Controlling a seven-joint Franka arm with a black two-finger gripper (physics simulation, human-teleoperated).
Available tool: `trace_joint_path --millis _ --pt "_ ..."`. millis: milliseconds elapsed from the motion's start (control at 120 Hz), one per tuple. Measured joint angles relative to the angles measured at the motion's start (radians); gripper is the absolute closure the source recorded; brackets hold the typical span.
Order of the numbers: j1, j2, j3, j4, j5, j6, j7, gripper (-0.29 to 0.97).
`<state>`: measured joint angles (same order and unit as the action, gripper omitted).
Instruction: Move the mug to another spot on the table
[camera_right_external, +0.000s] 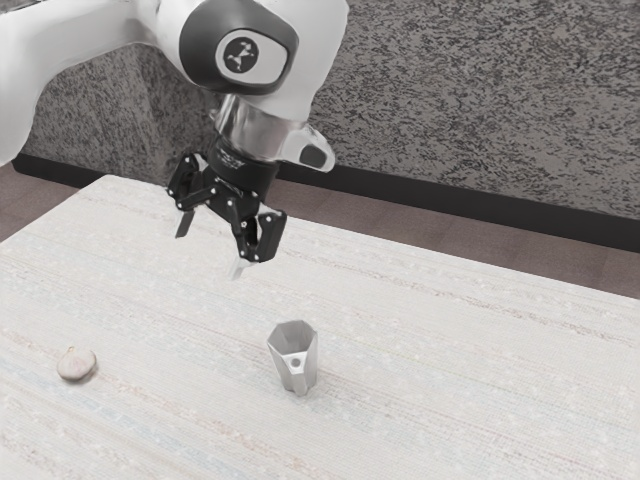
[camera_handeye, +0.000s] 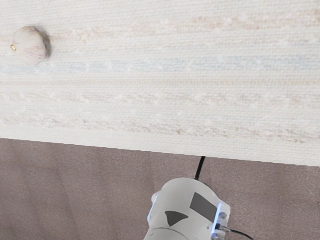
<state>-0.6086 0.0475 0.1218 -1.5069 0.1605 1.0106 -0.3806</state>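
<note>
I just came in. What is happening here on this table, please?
A robot arm holds its gripper open in the air above the table, with nothing between its fingers. The grey mug that it should move stands upright on the table, lower and toward the exterior view's right of the gripper, not touched. A garlic bulb lies apart from the mug, toward the exterior view's left.

We find no words or numbers to read anywhere. The one sign we can make out is a small white emblem on the round black cap (camera_right_external: 243, 55) of the arm (camera_right_external: 60, 45), at the exterior view's upper left; it carries no letters.
</note>
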Motion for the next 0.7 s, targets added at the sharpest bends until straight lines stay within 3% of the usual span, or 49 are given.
trace_joint_path --millis 75,167,283,417,550,700 --pt "-0.036 0.036 -0.001 0.014 0.002 0.154 0.035 0.0" --pt "0.062 0.107 -0.005 0.012 -0.006 0.317 0.051 0.0" --pt "0.094 0.163 -0.117 -0.048 -0.07 0.486 -0.062 0.0" --pt "0.088 0.206 -0.17 -0.237 -0.182 0.725 -0.218 0.0" --pt "0.088 0.141 -0.179 -0.499 -0.288 0.975 -0.362 0.0" --pt "0.089 0.089 -0.176 -0.64 -0.372 1.177 -0.517 0.0"
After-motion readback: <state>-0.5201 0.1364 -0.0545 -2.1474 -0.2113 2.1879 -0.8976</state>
